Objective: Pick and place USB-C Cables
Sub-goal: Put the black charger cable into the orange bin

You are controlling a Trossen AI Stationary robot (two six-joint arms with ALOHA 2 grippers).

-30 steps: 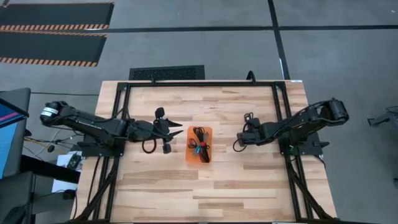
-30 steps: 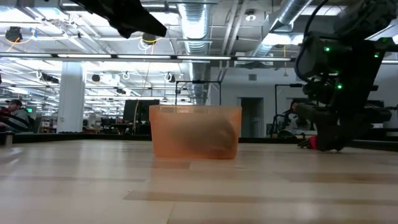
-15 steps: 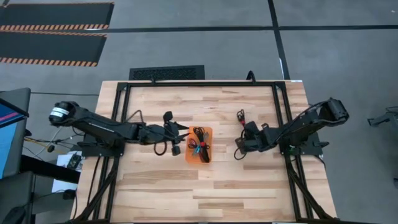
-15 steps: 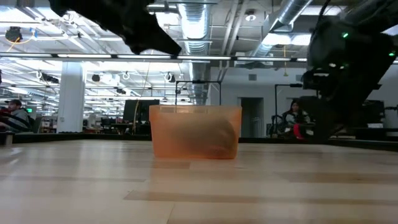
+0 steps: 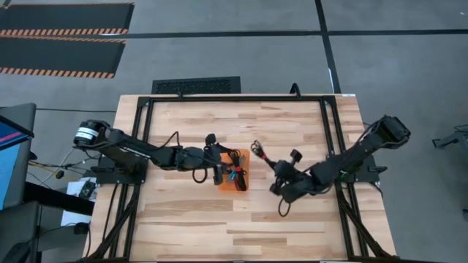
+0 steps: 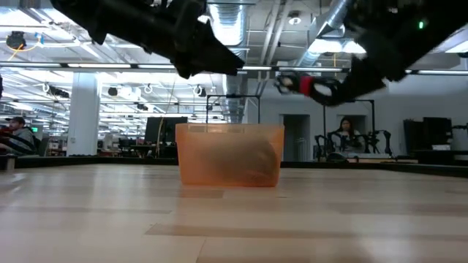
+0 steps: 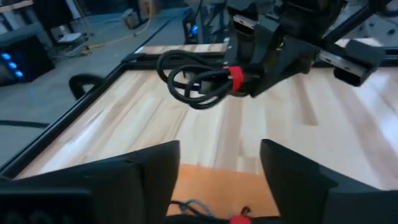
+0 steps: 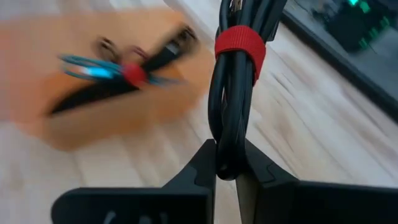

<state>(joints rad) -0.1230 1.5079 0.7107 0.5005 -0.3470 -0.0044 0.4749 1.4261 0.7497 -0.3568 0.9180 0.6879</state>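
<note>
An orange bin [image 5: 245, 157] stands mid-table and holds several USB-C cables [image 5: 234, 172], among them a teal one with a red tie [image 8: 118, 71]. My left gripper [image 5: 218, 164] hovers open over the bin's left edge. In its wrist view the bin [image 7: 211, 186] shows between its fingers [image 7: 221, 155]. My right gripper [image 5: 268, 161] is just right of the bin, shut on a black cable bundle [image 5: 257, 150] bound by a red tie [image 8: 239, 43]. It is raised above the bin's rim [image 6: 230, 128] in the low view. My right gripper pinches the black bundle's looped end [image 8: 227, 146] between its two fingers, on the gripper's side of the red tie. The fingers come slanting down from the table's right and near side, along the bundle. The bundle [image 7: 196, 81] sticks out past the fingertips, lifted clear of the table.
A black frame rail [image 5: 234, 97] runs along the table's far edge and down both sides. The near half of the wooden table top [image 5: 234, 226] is bare. A person [image 6: 342, 139] sits in the room beyond the table.
My right gripper has taken the black bundle from the table at the right, lifted it well clear and carried it toward the bin and the near edge. My left gripper has moved toward the table's right, from left of the bin to over its left edge.
</note>
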